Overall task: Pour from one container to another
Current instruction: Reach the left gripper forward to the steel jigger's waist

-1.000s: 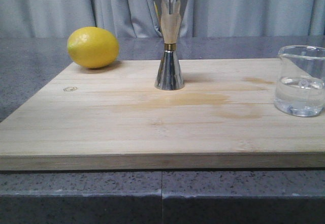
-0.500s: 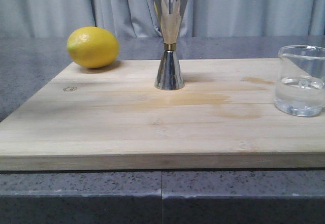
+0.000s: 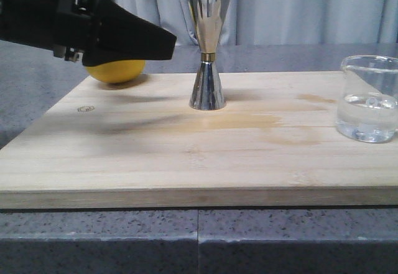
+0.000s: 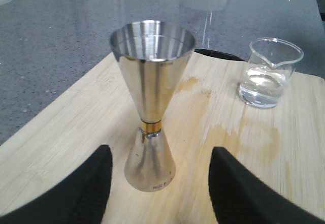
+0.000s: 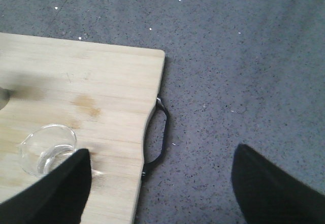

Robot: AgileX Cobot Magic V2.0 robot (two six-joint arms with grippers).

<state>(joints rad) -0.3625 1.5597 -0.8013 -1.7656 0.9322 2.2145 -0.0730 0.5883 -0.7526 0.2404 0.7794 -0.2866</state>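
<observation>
The left gripper (image 4: 157, 183) is partly open, the steel jigger (image 4: 151, 102) upright ahead of its fingers, untouched. The right gripper (image 5: 160, 183), open wide, hangs above the glass beaker (image 5: 47, 149) near the board's (image 5: 101, 76) edge.

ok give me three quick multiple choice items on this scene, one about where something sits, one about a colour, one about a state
1. Where does the steel jigger stand?
A. on the wooden cutting board
B. on the grey countertop
C. inside the glass beaker

2. What colour is the band at the jigger's waist?
A. red
B. gold
C. blue

3. How is the left gripper?
A. shut on the jigger
B. shut on the lemon
C. open, not touching the jigger

Answers:
1 A: its base rests on the board, near the far edge.
2 B: the left wrist view shows a thin gold ring.
3 C: its fingers stand apart, still short of the jigger.
</observation>
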